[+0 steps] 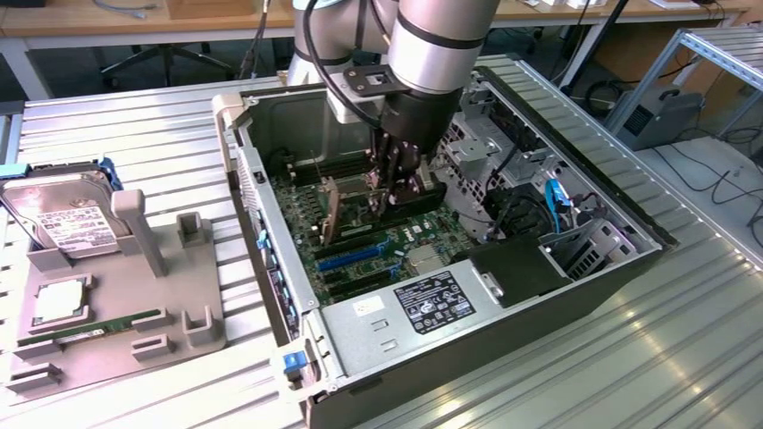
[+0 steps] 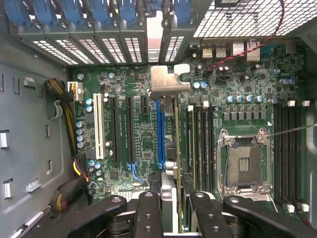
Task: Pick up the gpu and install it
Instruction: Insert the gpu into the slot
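Observation:
My gripper (image 1: pixel 396 198) is down inside the open computer case (image 1: pixel 245 134), shut on the gpu (image 1: pixel 364 202). In the wrist view the gpu (image 2: pixel 174 148) shows edge-on as a thin card running away from my two black fingers (image 2: pixel 148 210). Its silver bracket (image 2: pixel 168 82) is at the far end, pointing toward the case's rear slot openings (image 2: pixel 154 37). The card hangs upright over the motherboard, just beside the long blue expansion slot (image 2: pixel 160 134). Whether its lower edge touches the slot I cannot tell.
An open CPU socket (image 2: pixel 245 163) and memory slots (image 2: pixel 200 139) lie beside the card. The power supply (image 1: pixel 435 304) and drive cage (image 1: pixel 584 250) fill the case's near end. On the exterior view's left, a grey tray (image 1: pixel 191 322) holds a hard drive (image 1: pixel 71 223), a processor (image 1: pixel 60 302) and a memory stick (image 1: pixel 89 329).

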Action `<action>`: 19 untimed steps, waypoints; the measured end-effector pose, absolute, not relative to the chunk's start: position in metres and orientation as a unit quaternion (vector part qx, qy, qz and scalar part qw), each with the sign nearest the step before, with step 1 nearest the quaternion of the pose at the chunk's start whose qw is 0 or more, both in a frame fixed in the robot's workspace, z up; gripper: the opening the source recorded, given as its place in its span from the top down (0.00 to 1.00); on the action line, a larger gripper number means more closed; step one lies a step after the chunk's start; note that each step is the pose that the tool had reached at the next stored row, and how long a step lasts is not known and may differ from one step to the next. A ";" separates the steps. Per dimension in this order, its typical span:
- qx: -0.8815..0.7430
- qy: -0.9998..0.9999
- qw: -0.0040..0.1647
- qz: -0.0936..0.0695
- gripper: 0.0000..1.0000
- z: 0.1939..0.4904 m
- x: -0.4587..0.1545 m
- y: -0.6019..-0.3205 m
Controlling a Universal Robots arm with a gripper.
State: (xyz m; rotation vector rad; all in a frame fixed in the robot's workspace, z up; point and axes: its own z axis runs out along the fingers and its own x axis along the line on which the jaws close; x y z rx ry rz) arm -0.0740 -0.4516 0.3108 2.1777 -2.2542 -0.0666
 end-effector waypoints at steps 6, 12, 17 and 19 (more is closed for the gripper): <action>0.695 -0.719 0.003 -0.021 0.73 0.310 -0.076 -0.452; 0.695 -0.719 0.004 -0.020 0.73 0.309 -0.078 -0.453; 0.695 -0.719 0.009 -0.016 0.73 0.306 -0.083 -0.453; 0.695 -0.719 0.011 -0.013 0.73 0.304 -0.086 -0.453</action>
